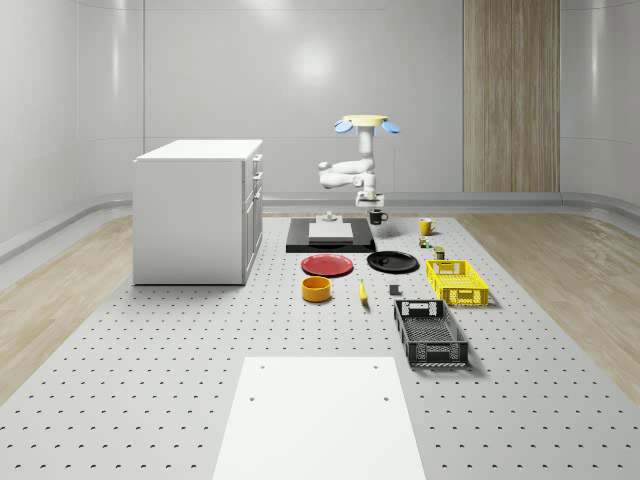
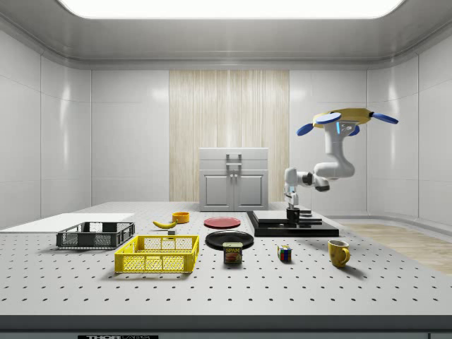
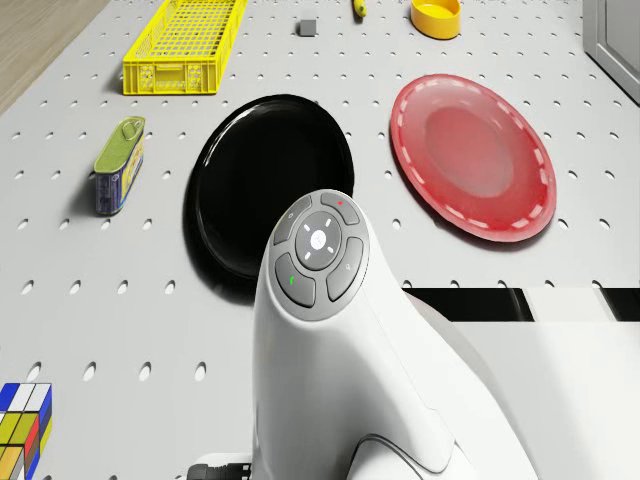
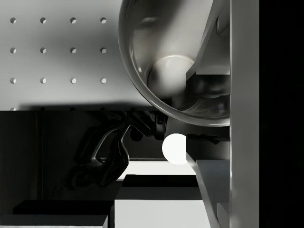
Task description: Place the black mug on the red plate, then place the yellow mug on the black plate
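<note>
Hovering drone [image 1: 366,123] beside black platform [image 1: 330,240]; claw [image 1: 369,203] pinching black mug [image 1: 377,216] rim, mug lifted.

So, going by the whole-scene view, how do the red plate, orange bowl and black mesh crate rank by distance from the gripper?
From the gripper, at the black mug:
1. Round red plate, just in front of the black platform.
2. Orange bowl, farther toward the camera.
3. Black mesh crate, toward the view's right.

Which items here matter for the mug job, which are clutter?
Job: black mug, red plate, yellow mug, black plate, gripper.
Clutter: yellow crate, black crate, banana, can, puzzle cube, yellow bowl.
</note>
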Controlling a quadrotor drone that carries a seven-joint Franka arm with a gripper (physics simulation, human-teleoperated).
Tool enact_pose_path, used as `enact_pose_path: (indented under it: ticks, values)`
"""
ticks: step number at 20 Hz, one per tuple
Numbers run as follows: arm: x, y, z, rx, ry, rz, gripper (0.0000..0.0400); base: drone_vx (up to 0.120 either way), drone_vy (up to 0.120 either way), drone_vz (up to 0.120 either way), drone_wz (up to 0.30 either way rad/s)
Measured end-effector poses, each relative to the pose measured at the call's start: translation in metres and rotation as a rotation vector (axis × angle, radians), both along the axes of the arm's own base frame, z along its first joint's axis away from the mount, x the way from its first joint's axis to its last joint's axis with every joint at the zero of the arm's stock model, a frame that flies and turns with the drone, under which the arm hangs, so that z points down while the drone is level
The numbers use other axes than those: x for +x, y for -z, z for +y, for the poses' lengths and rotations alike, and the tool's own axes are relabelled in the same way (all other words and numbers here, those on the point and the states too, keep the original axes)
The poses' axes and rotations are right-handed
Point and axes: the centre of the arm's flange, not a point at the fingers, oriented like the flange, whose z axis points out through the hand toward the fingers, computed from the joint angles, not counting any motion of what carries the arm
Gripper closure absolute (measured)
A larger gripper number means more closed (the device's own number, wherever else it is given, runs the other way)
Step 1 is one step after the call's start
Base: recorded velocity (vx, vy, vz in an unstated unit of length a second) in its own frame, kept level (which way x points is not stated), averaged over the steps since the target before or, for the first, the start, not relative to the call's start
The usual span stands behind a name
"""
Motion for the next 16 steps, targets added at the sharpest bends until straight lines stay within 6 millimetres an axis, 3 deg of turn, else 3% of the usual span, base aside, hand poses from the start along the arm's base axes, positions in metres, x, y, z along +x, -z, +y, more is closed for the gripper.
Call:
enact_pose_path:
  ticks: [16]
  values:
    - [0.0000, 0.0002, 0.0000, 0.000, 0.000, 0.000, 0.0290, 0.120, -0.120, 0.000, 0.000]
